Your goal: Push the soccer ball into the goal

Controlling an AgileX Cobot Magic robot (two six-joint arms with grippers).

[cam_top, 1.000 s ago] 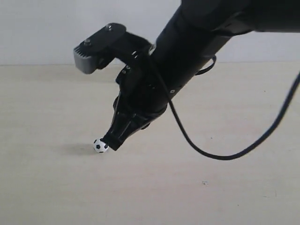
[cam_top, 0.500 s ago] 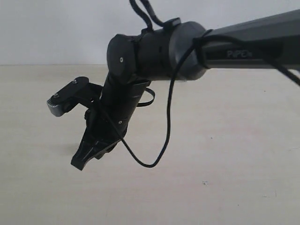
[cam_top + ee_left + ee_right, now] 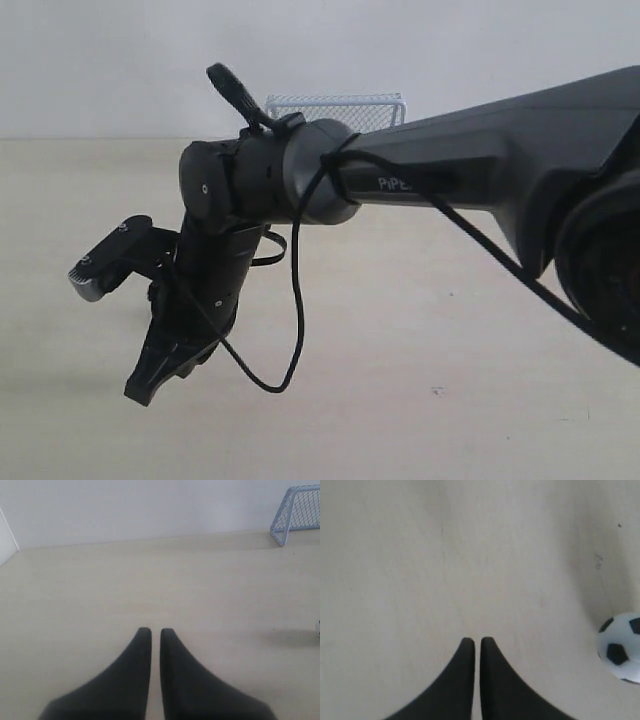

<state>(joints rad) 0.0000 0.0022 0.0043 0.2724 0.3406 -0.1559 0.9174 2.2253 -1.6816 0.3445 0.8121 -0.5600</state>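
Observation:
The soccer ball (image 3: 621,647), white with black patches, rests on the pale table off to one side of my right gripper (image 3: 477,640), apart from it. That gripper is shut with nothing between its fingers. In the exterior view the right gripper (image 3: 140,392) points down at the lower left, and the arm hides the ball. The light blue mesh goal (image 3: 340,106) stands at the far edge behind the arm. My left gripper (image 3: 155,630) is shut and holds nothing; from it the goal (image 3: 297,509) shows far off, and a sliver of the ball (image 3: 318,628) at the frame's edge.
The pale wooden table (image 3: 480,330) ends at a white wall. The right arm's black cable (image 3: 296,300) loops down beside the wrist. A small wrist camera (image 3: 100,268) sticks out to the left of the gripper.
The right arm has swung left and lower across the exterior view. The ball, in view beside the fingertips one second ago, is now hidden behind the arm. The goal has come into sight.

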